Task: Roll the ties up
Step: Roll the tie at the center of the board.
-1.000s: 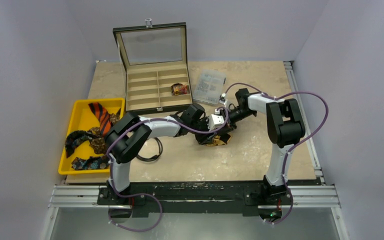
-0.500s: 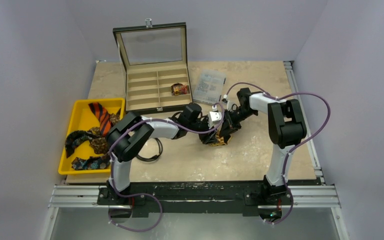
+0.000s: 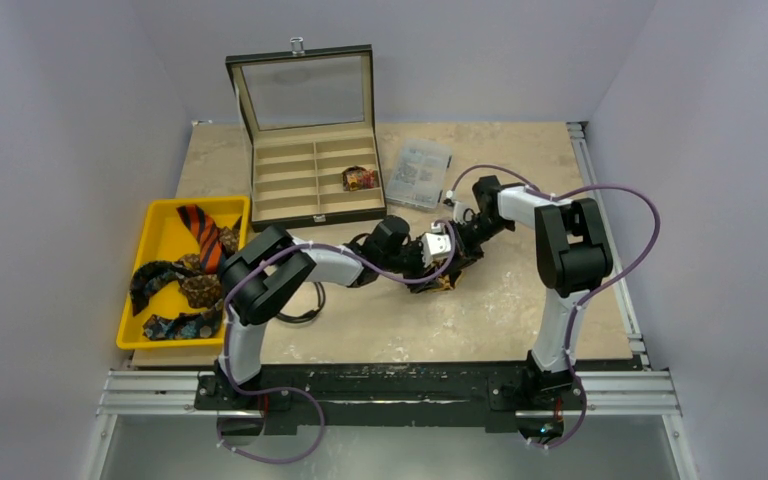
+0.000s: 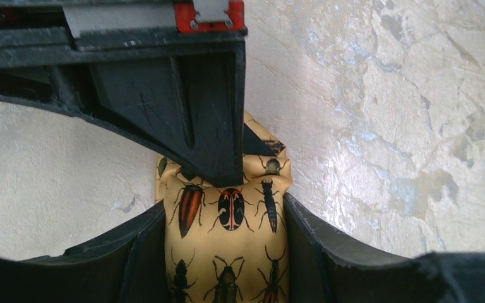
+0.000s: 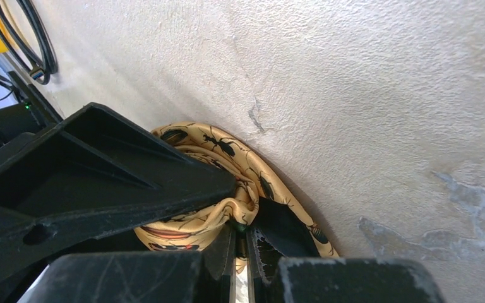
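At the middle of the table [image 3: 520,300], both arms met over the tan-gold tie [image 3: 442,281], which lay as a small, partly coiled bundle on the pale stone-look top. The left gripper [image 4: 224,249] was part open around it, its two fingers [image 4: 140,259] on either side of the beetle-printed cloth, with the fabric bulging up between them. The right gripper [image 5: 241,243] was nearly closed, its jaws pinching a fold at the edge of the coil; one of its fingers [image 4: 183,113] crossed the left wrist view and bore down on the top of the bundle. The other ties [image 3: 185,270] lay heaped in the yellow tray [image 3: 160,215] at the left, well apart, and one rolled tie [image 3: 360,178] sat in a compartment of the open case [image 3: 280,190].

The roll looked loose and uneven; the layers seen from the right wrist gaped rather than lying tight. If the right gripper let go before the left had the coil secured, the slick cloth would likely spring open. With the fingers so crowded, a small misjudged turn could knock one gripper against the other, or drag the pinched fold outward and unwind the coil. Pulling in opposed directions would flatten the bundle instead of tightening it.
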Robot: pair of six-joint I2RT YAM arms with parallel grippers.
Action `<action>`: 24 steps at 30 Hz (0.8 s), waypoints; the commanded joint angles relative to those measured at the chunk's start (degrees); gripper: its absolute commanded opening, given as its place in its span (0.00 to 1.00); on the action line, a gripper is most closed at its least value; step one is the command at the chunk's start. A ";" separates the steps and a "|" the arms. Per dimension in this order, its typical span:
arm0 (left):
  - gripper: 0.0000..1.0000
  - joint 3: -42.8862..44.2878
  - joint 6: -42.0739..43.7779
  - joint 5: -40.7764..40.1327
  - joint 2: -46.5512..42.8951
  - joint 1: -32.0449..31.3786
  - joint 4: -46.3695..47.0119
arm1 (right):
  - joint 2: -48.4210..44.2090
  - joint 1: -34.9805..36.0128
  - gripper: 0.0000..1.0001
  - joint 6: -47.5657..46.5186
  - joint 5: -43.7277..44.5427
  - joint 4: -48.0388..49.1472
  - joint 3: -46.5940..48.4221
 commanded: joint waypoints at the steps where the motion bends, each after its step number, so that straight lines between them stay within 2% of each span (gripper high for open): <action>1: 0.53 -8.34 3.14 0.92 -1.28 0.45 0.86 | 3.09 0.59 0.00 -4.67 14.67 7.37 -1.23; 3: 0.52 -10.01 3.00 3.20 -1.80 1.07 2.16 | 3.41 0.64 0.00 -4.88 14.80 7.37 -1.15; 7: 0.39 -9.33 1.69 4.46 -1.36 1.62 4.07 | 3.31 0.98 0.00 -4.40 14.21 7.84 -1.32; 9: 0.33 -6.12 1.07 2.98 -0.46 1.26 1.17 | 3.30 1.59 0.00 -4.29 12.90 7.98 -1.09; 13: 0.16 0.18 1.89 -5.08 0.38 -0.10 -9.60 | 3.27 1.87 0.00 -4.12 6.31 5.98 1.09; 19: 0.06 -0.04 5.13 -11.22 0.00 -0.92 -20.01 | -2.02 -2.74 0.38 -4.99 0.11 -1.18 2.99; 24: 0.00 0.76 5.68 -12.38 1.42 -1.57 -25.13 | -5.03 -7.41 0.52 -7.66 -3.61 -5.90 2.39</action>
